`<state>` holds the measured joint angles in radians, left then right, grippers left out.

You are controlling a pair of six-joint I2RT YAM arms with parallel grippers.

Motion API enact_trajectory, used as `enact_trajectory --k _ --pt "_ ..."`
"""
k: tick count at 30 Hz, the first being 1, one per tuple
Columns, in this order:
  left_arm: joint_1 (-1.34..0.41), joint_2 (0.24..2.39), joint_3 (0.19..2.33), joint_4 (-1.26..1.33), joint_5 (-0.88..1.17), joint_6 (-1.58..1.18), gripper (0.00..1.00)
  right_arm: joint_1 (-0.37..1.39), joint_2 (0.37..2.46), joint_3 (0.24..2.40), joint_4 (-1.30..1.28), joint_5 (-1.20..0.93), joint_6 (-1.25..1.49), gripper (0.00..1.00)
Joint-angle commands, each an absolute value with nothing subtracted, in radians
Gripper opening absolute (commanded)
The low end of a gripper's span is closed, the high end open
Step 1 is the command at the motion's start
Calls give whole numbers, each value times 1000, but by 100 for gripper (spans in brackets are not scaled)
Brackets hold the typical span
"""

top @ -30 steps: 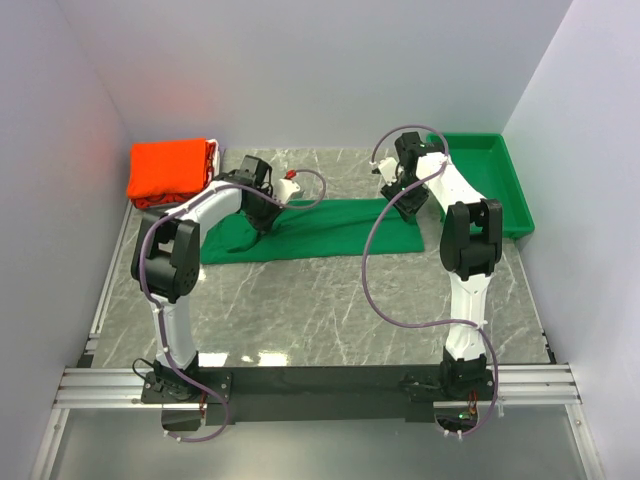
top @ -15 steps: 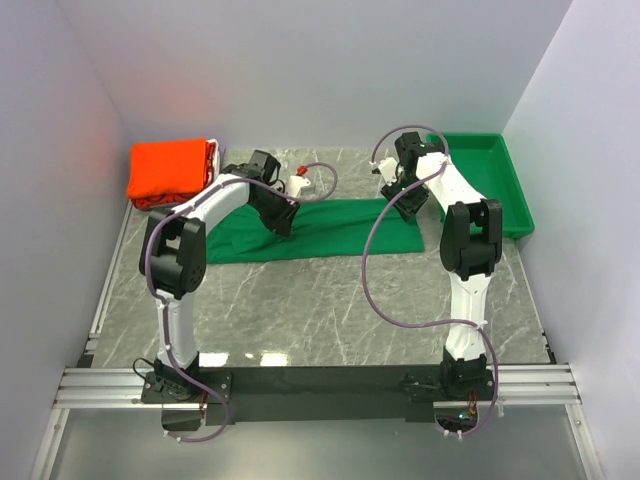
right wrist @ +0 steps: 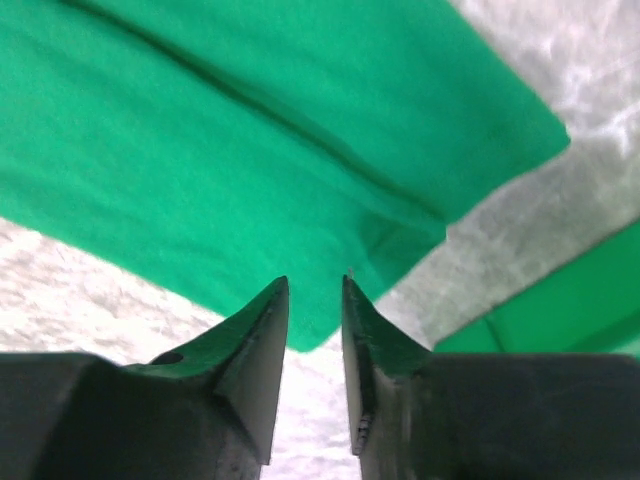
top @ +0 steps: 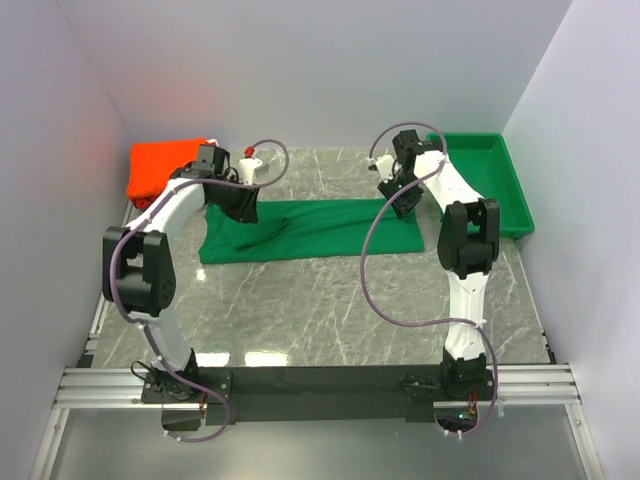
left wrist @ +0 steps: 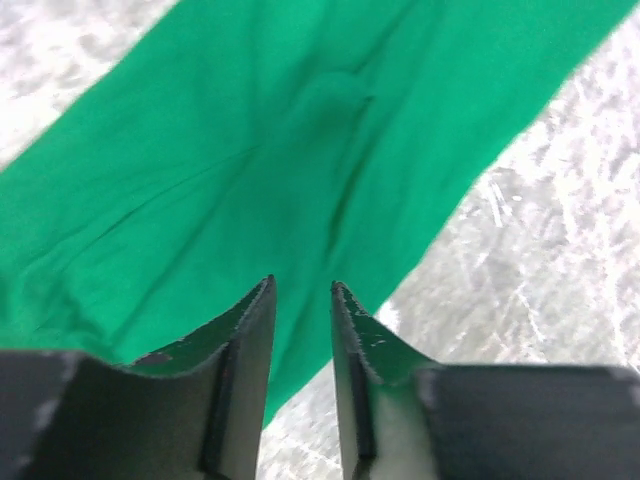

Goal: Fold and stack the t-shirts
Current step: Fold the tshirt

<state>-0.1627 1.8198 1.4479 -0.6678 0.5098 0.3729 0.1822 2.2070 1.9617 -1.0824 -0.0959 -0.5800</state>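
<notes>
The dark green t-shirt (top: 320,228) lies on the marble table as a long folded strip running left to right. Bright orange-red shirts (top: 165,168) sit folded in a pile at the back left. My left gripper (top: 243,205) hovers over the strip's left end. In the left wrist view, the left gripper (left wrist: 302,290) has its jaws a narrow gap apart and empty over the green cloth (left wrist: 250,150). My right gripper (top: 402,203) is over the strip's right end. In the right wrist view, the right gripper (right wrist: 315,282) is also narrowly open and empty above the shirt's corner (right wrist: 200,150).
A rigid green plastic tray (top: 515,200) stands at the back right, close to the right arm; its edge shows in the right wrist view (right wrist: 590,300). White walls close in the left, back and right sides. Bare marble lies in front of the shirt.
My left arm has risen and moved slightly left near the left end of the green strip. The right gripper has stayed almost where it was at the right end.
</notes>
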Motion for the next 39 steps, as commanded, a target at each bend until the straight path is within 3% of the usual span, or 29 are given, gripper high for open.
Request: enact_trajectory --k 1,4,10,20,23,27,30,34,39 --pt "-161 1844 1402 -653 500 342 31 190 2249 2028 -1095 -150 -546 33" --pt "-158 1913 1401 -644 468 315 24 190 2289 2034 -1107 -160 -538 30" --pt "-152 2000 1396 -594 397 255 23 190 2309 1965 -1104 -140 -526 28" --pt "-153 1980 1354 -578 357 288 22 215 2048 1495 -1118 -172 -563 26" --pt "-173 2078 1477 -598 368 287 22 288 1878 1228 -1112 -216 -587 27" --pt "-247 2293 1760 -687 399 311 22 460 1760 1109 -1127 -333 -594 27" --pt "-301 2389 1968 -713 417 339 25 581 1717 1130 -1153 -443 -583 28" --pt "-308 2422 2140 -678 425 301 32 595 1695 1232 -1192 -508 -562 31" --pt "-244 2248 1998 -595 480 285 35 484 1663 1324 -1135 -458 -561 31"
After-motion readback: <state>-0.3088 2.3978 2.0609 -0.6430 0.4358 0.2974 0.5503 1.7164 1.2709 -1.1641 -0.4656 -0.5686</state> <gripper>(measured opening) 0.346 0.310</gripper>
